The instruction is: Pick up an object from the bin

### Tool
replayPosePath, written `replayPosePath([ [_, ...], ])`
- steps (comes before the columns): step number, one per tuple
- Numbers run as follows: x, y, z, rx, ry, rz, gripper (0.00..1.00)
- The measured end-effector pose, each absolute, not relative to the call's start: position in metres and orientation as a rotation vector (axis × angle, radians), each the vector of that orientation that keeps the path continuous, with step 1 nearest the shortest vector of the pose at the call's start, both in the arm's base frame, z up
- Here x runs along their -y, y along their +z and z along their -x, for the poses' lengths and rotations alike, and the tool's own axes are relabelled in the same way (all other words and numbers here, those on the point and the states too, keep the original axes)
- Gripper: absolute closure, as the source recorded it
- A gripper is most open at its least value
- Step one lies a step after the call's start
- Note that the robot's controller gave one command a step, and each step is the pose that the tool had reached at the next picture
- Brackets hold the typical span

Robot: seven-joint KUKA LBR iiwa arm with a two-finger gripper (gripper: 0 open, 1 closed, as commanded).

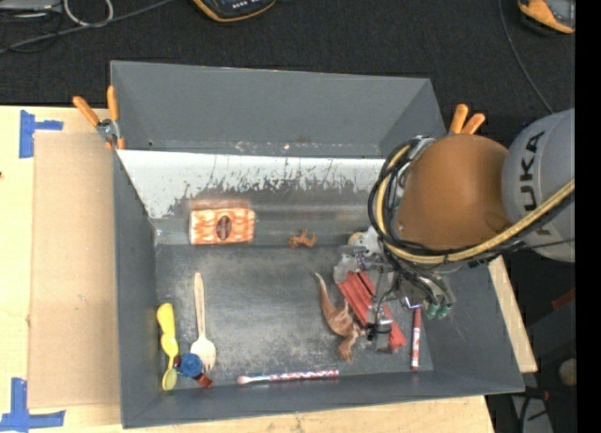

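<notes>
The gripper point(379, 324) is low in the bin point(282, 131) near its right wall, toward the front right corner, with its tip at a red ridged block point(355, 292); I cannot tell whether it is open or closed, or has hold of anything. Just left of the red ridged block lies a brown toy dinosaur point(332, 313), and just right of it 1 red-and-white pen point(415, 335). Well apart are an orange block point(223, 226) at the back wall's foot and 1 light tan spoon point(200, 323) in the front left corner.

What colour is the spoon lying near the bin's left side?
The spoon is light tan, clearest in the camera view.
</notes>
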State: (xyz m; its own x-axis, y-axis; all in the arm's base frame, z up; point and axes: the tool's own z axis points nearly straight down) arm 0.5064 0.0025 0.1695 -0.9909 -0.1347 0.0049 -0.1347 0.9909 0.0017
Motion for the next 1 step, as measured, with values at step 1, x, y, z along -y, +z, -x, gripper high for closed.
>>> replayPosePath([
  [1,0.052,0.1247,-0.5287,3.137,-0.002,0.069,0.0],
])
